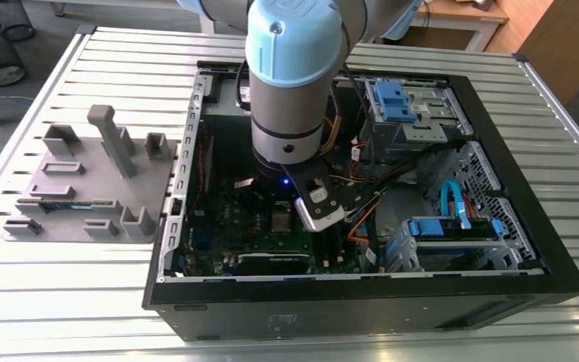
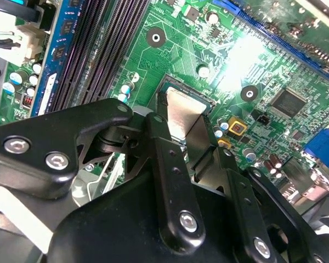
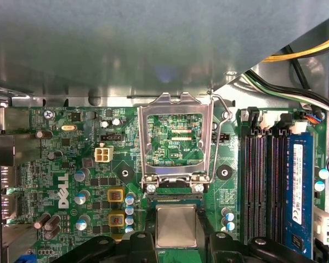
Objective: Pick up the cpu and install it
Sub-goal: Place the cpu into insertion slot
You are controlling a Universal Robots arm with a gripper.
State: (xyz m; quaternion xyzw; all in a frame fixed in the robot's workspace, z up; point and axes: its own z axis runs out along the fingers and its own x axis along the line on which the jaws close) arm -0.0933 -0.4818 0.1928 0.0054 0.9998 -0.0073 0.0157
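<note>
The cpu [image 3: 176,226] is a small silvery square chip, and in both wrist views it lies level over the socket [image 3: 175,198] on the green motherboard. My gripper [image 3: 176,230] has one black finger against each of two opposite edges of the chip, shut on it. In the second wrist view the cpu [image 2: 183,112] shows between the fingertips [image 2: 158,118], inside the socket's dark rim [image 2: 172,81]. The socket's metal load plate [image 3: 175,103] stands raised beside it. In the exterior view the arm [image 1: 287,90] reaches down into the open computer case [image 1: 370,302].
A wire lever [image 3: 221,137] stands beside the load plate. Memory slots and a blue memory stick [image 3: 298,186] run close to the socket. Cables [image 3: 296,55] and drive bays [image 1: 400,102] crowd the case. A grey fixture block [image 1: 88,181] sits at the exterior view's left.
</note>
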